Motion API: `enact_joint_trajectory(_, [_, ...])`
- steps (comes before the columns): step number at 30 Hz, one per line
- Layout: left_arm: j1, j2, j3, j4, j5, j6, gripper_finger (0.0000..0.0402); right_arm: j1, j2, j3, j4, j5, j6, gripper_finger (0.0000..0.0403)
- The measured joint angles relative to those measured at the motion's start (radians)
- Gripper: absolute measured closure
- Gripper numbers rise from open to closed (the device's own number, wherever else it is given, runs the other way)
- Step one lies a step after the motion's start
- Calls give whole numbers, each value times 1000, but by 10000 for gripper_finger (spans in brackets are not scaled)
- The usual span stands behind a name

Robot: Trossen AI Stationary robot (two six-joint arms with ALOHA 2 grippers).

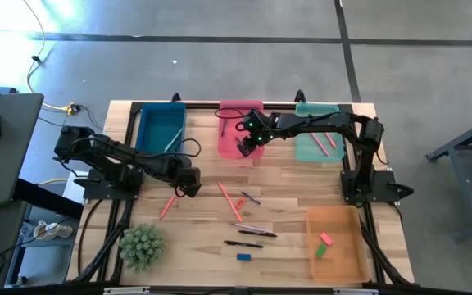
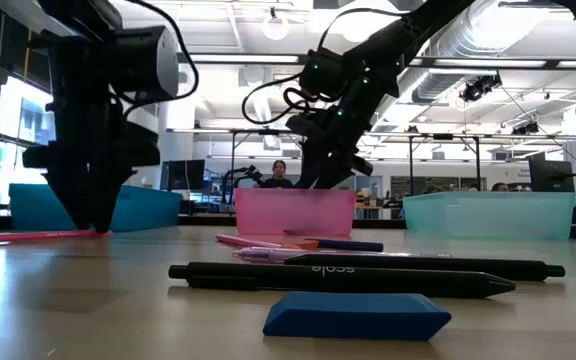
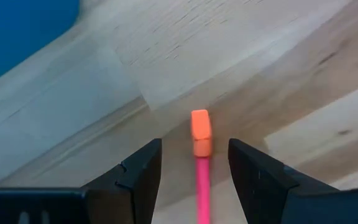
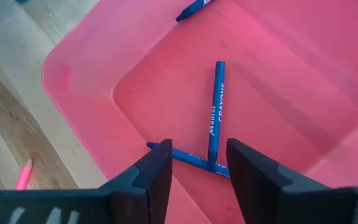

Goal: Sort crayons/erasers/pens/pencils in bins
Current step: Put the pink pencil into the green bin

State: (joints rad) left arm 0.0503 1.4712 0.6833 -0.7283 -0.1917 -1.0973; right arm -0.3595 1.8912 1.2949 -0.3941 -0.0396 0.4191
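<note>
My left gripper (image 1: 190,188) is open and low over the table. Its fingers stand on either side of the orange eraser tip (image 3: 201,132) of a pink pencil (image 1: 168,206), with a gap on each side. My right gripper (image 1: 248,144) hangs open above the pink bin (image 1: 229,138), where blue crayons (image 4: 214,115) lie on the floor of the bin. The dark blue bin (image 1: 161,129), teal bin (image 1: 309,149) and orange bin (image 1: 338,262) lie flat on the table. Pink (image 1: 325,238) and green (image 1: 320,250) erasers lie in the orange bin. The blue eraser (image 1: 243,256) and the dark pens (image 1: 244,243) lie on the table.
Another pink pencil (image 1: 228,197) and several thin sticks lie mid-table between the arms. A spiky green plant (image 1: 142,246) stands near the table's near left corner. In the low view the blue eraser (image 2: 358,315) and a black pen (image 2: 338,278) lie closest. A person sits in the room behind.
</note>
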Motion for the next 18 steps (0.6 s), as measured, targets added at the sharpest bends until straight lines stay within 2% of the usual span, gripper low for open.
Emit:
enact_joint_trajectory(7, [19,53,5,15,14,22,250,0,-30,0,3,-18,-66,258])
enact_joint_trajectory(18, [20,54,3,48,28,44,372,-10,-147,0,-49,21,-196,258])
